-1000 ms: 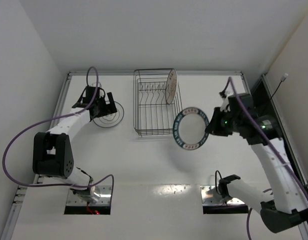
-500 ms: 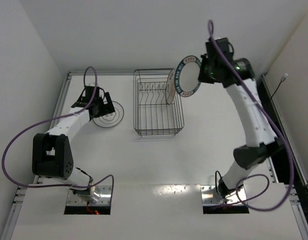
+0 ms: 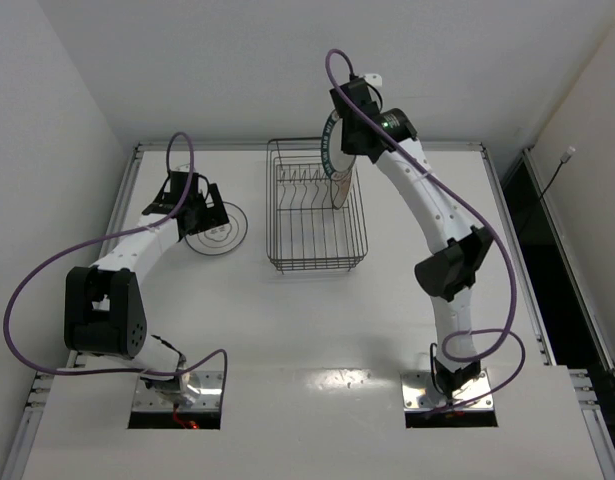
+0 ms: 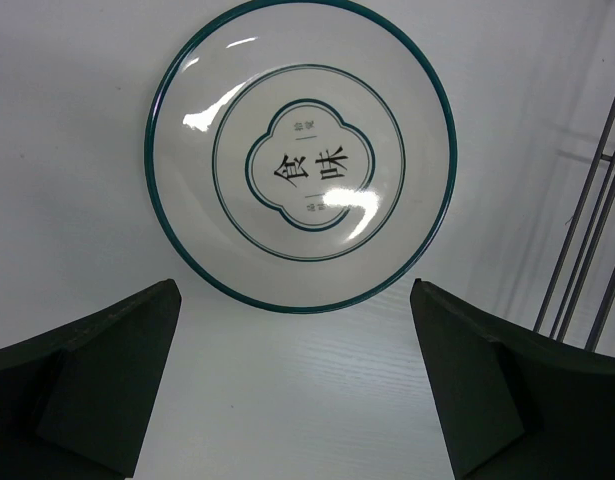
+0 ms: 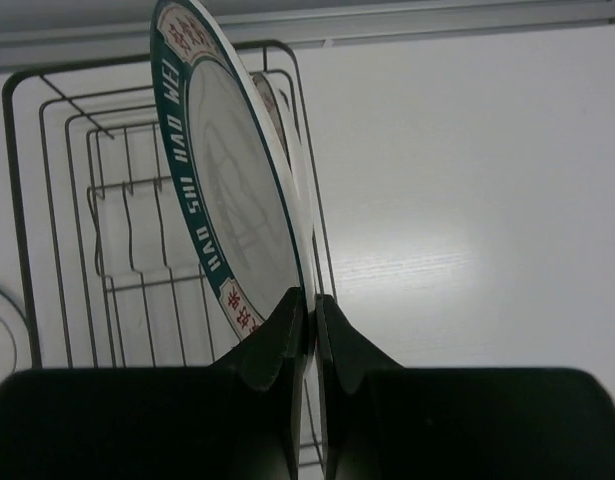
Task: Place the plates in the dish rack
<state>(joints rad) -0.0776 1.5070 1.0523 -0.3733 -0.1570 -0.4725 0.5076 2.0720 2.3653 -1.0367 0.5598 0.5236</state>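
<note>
Three plates, one dish rack (image 3: 317,268). Ringed plate (image 4: 302,155) is lying flat on the worktop (image 3: 317,340) left of the rack; left fingers (image 4: 97,390) are hovering just short of it, spread wide, released. Orange-centre plate (image 3: 340,188) is standing inside the rack's right side. Right fingers (image 5: 277,380) are clenching the blue-rimmed plate (image 5: 227,190), holding it on edge above the rack's right side.

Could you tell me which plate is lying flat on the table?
The thin-ringed white plate; the racked plate stands upright, and the right gripper holds the patterned-rim plate on edge.

White table (image 3: 287,330): ringed plate (image 3: 225,238), dish rack (image 3: 317,268)
</note>
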